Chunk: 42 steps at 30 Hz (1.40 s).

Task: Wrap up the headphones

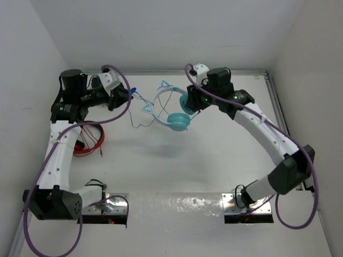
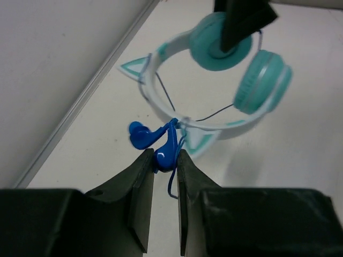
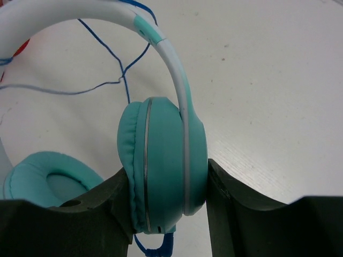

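- Two grippers engaged on two items: blue earbuds and the headphones (image 1: 179, 121), with teal cups and a pale headband (image 2: 161, 104). They are held up off the table (image 1: 177, 176) toward its far side, and their shadow falls on the surface below.
- Right gripper (image 3: 166, 184): fingers clamped on either face of one earcup (image 3: 161, 160), cushion on one side, shell on the other. Second earcup (image 3: 48, 176) hangs free beside it.
- Left gripper (image 2: 164, 160): fingers nearly together, pinching the blue earbuds at their stems, so the earbuds' heads stand proud of the fingertips.
- Cable (image 2: 214, 113): thin and dark, running from the earbuds across the opening of the headband in loose strands. I cannot tell how many turns, if any, already lie on the band.
- Step in hand, by my reading: leading the earbud end around the headband to lay a turn.
- To do it well:
  - Pinch the earbud stems, not the thin wire.
  - Carry them in a wide arc clear of the cat ears (image 2: 134, 67), which look apt to snag.
  - Use light tension so each turn lies flat, but not so much that the cup twists out of the right fingers.
- Right arm's part: hold the cup level, offering the band's cat-ear side to the left arm.
- Also present: a red looped thing (image 1: 88, 140) on the table by the left arm — well apart from the work.
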Each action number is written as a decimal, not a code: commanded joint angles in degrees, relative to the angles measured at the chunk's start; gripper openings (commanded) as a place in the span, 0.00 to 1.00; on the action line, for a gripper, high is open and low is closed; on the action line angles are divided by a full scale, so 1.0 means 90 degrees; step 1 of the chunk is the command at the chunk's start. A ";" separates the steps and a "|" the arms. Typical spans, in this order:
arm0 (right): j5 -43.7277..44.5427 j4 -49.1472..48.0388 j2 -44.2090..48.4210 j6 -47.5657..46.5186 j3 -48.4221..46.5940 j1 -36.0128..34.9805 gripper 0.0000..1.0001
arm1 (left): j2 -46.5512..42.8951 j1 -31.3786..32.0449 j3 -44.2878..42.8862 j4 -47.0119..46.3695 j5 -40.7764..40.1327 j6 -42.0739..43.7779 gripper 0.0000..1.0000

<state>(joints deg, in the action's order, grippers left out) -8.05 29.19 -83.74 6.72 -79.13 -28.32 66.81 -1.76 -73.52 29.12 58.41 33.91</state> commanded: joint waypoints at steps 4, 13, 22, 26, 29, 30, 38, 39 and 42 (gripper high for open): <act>-0.0051 -0.0769 -0.0637 0.1479 -0.1296 0.0656 0.00 | -0.0021 0.0127 -0.0241 0.0582 0.0074 0.0568 0.41; -0.0540 -0.1242 -0.0217 0.1373 -0.0866 0.0597 0.00 | 0.0252 0.0137 -0.0044 0.0514 -0.0846 0.0118 0.47; 0.0180 -0.1056 -0.0275 0.1372 -0.1158 0.0227 0.00 | 0.0487 0.1288 -0.0015 0.0086 -0.0476 -0.0707 0.55; 0.0679 -0.0919 -0.0441 0.1606 -0.1480 0.0148 0.00 | 0.0487 0.1757 -0.0006 -0.0063 -0.0464 -0.1063 0.55; 0.0875 -0.0948 -0.0470 0.1753 -0.1549 0.0100 0.00 | 0.0478 0.1885 0.0198 0.0104 -0.0670 -0.1014 0.56; 0.0885 -0.0987 -0.0480 0.1695 -0.1549 0.0051 0.00 | 0.0478 0.1895 0.0258 0.0104 -0.0718 -0.1062 0.59; 0.1071 -0.1075 -0.0519 0.1607 -0.1627 -0.0418 0.00 | 0.0761 0.1992 0.0424 -0.0853 -0.0829 -0.1610 0.60; 0.1100 -0.1075 -0.0519 0.1645 -0.1637 -0.0418 0.00 | 0.0751 0.2002 0.0395 -0.0834 -0.0710 -0.1581 0.60; 0.1421 -0.0842 -0.0684 0.1704 -0.1832 -0.0418 0.00 | 0.0761 0.2022 0.0240 -0.0387 -0.0204 -0.1182 0.60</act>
<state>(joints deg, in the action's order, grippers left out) 2.96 25.71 -89.45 20.03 -90.78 -31.97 74.26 15.44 -69.41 26.33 50.68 20.97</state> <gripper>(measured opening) 0.460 0.598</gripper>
